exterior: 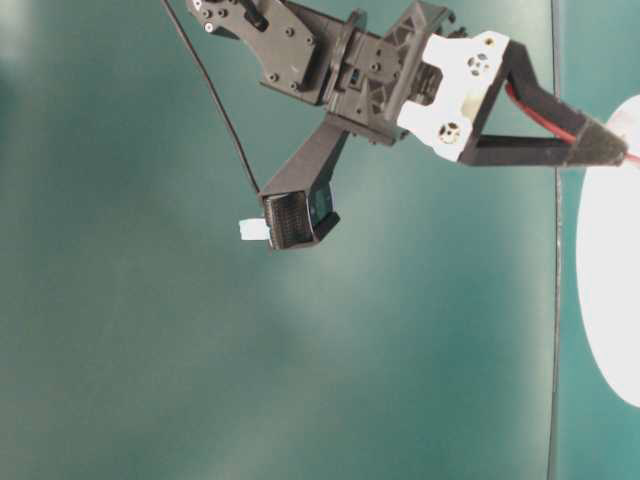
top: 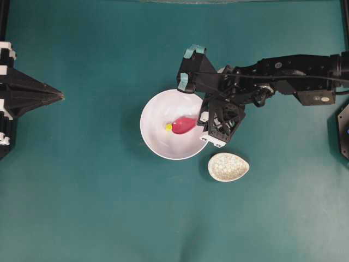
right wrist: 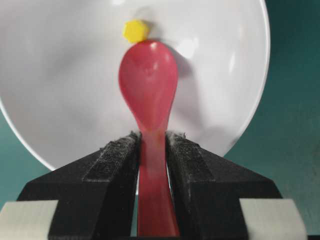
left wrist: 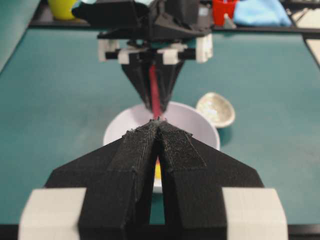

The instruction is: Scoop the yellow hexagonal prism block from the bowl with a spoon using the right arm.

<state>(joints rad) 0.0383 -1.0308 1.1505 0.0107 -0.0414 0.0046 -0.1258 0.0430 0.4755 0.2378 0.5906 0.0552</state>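
Closest to the right wrist camera, the right gripper point(right wrist: 153, 150) pinches the handle of the pink-red spoon point(right wrist: 150, 85) between its black pads. Its scoop reaches out into the white bowl point(right wrist: 60, 100), and the yellow hexagonal prism block point(right wrist: 135, 30) sits on the bowl floor just past the scoop's tip, touching or nearly touching it, not inside it.

From overhead, the same arm reaches in from the right over the bowl's rim; the block lies at the scoop's left tip, near the bowl's middle. A speckled oval rest point(top: 228, 167) sits on the teal table point(top: 82, 191) just below and right of the bowl. The left gripper point(top: 59, 96) is parked well apart at the left edge.

At table level, the right gripper's fingers converge on the thin red handle beside the bowl's edge.

Through the left wrist camera, the left gripper's pads are pressed together with nothing between them.
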